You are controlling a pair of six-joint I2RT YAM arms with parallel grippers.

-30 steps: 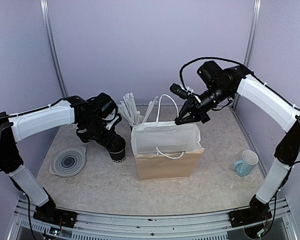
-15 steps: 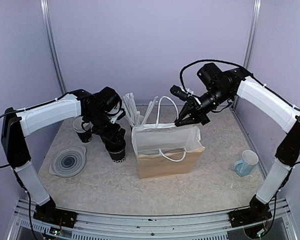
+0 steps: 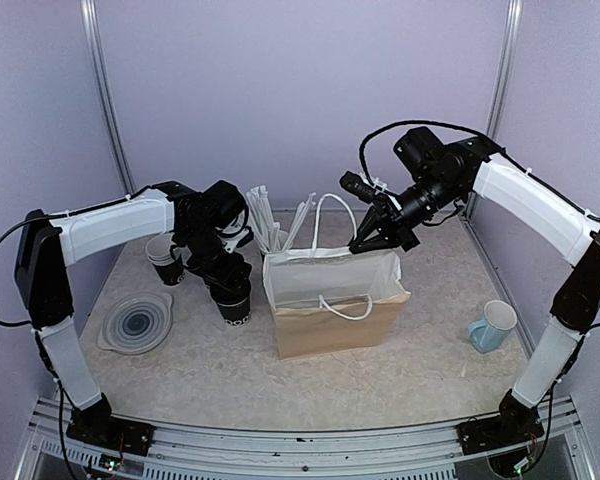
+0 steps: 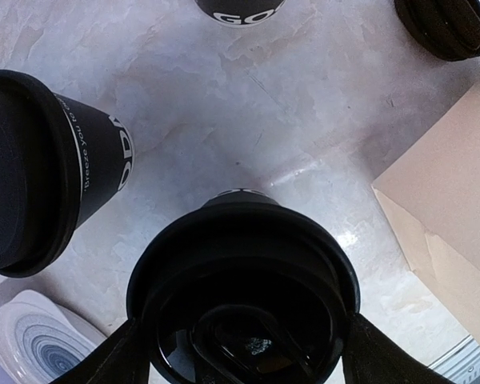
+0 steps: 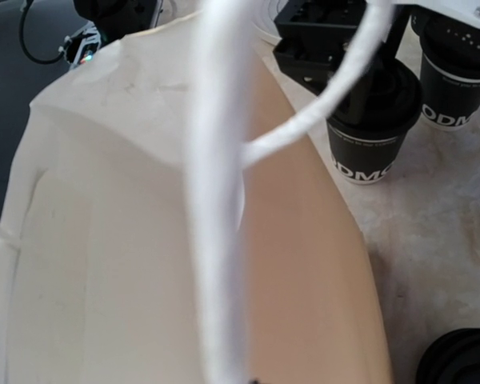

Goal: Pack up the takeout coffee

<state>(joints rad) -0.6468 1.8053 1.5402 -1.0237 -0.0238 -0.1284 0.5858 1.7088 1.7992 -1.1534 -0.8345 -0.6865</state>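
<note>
Takeout coffee: small black paper cup (image 3: 236, 305), glossy black plastic lid (image 4: 244, 272), upright on mottled beige table (image 3: 210, 385), just left of brown paper bag (image 3: 335, 328) | left gripper (image 3: 231, 284): fingers (image 4: 130, 356) straddle the lid, grip cannot be told | right gripper (image 3: 364, 240): pinching bag's white cord handle (image 3: 324, 208) | nearby: second black lidded cup (image 3: 167, 262), ridged grey dish (image 3: 137, 323), pale blue mug (image 3: 492, 325)

Soft, even overhead light filled the top view, leaving only a faint shadow beside the bag (image 3: 320, 335). From the left wrist, glare lay on the surface (image 4: 304, 172) toward 3 o'clock, and the close coffee cup (image 4: 240, 272) looked soft. From the right wrist, the bag handle (image 5: 220, 200), running 12 to 6 o'clock, was badly blurred.
</note>
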